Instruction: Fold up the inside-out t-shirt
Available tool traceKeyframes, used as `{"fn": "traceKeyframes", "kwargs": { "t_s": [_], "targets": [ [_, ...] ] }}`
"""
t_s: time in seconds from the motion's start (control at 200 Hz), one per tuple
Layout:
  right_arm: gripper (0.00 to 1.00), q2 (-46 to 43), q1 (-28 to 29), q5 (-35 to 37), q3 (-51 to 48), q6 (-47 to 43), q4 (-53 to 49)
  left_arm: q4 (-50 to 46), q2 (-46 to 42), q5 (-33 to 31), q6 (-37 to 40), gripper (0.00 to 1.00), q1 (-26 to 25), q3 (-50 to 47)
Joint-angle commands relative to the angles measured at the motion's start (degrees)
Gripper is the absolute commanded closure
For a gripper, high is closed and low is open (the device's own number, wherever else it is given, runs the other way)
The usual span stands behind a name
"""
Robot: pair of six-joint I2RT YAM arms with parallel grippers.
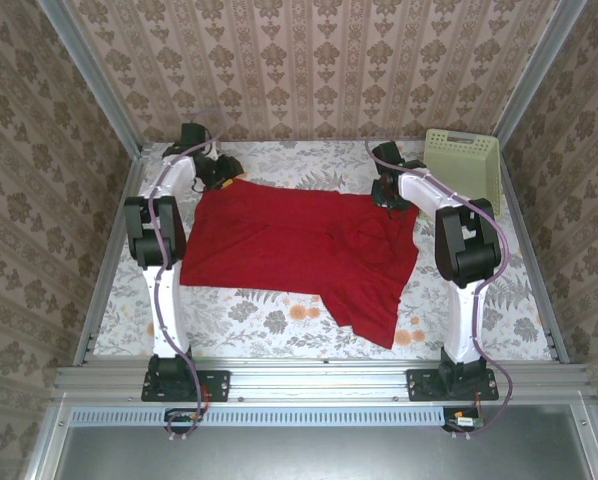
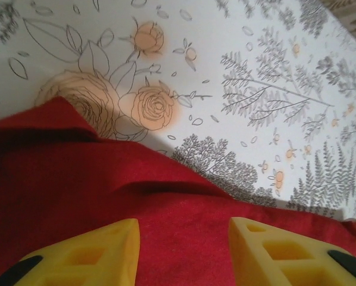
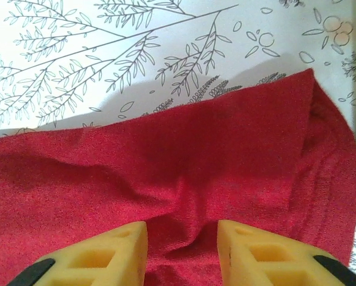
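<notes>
The inside-out t-shirt (image 1: 299,245) is plain red and lies spread across the flowered table, with one part trailing toward the near edge at the right. My left gripper (image 1: 219,172) hangs over the shirt's far left corner. In the left wrist view its yellow fingers (image 2: 106,253) stand apart, and flat red cloth (image 2: 184,196) lies below the gap; the left gripper (image 2: 184,250) is open. My right gripper (image 1: 389,192) is over the far right edge. In the right wrist view the gripper (image 3: 182,250) is open above a small pucker of cloth (image 3: 190,196).
A pale slotted basket (image 1: 464,165) stands at the back right corner, close to the right arm. Metal frame rails (image 1: 109,270) border the table, with patterned walls behind. Bare flowered tablecloth (image 1: 269,320) shows along the near edge.
</notes>
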Motion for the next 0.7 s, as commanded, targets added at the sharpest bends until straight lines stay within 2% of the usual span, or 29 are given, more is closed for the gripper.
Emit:
{"fn": "traceKeyframes", "kwargs": {
  "t_s": [0.0,0.185,0.425,0.575,0.695],
  "targets": [
    [0.61,4.44,-0.25,-1.32,4.20,2.86,-3.44,-0.95,2.62,-3.99,-0.11,0.55,2.25,-0.65],
    [0.58,8.98,-2.14,-2.15,8.29,6.53,-5.07,2.19,0.57,-6.34,-2.97,0.53,5.25,-8.77],
    [0.51,13.46,-2.14,-1.14,14.35,8.42,-7.62,11.84,-7.70,-8.82,-7.29,0.54,10.94,-25.76],
    [0.51,17.60,-2.12,-2.66,21.11,8.83,-9.72,12.97,-9.03,-7.65,-6.99,0.54,12.20,-27.03],
    [0.52,20.71,-2.13,-3.85,27.91,7.31,-11.01,10.52,-8.01,-5.91,-5.93,0.54,11.66,-23.53]
  ]
}}
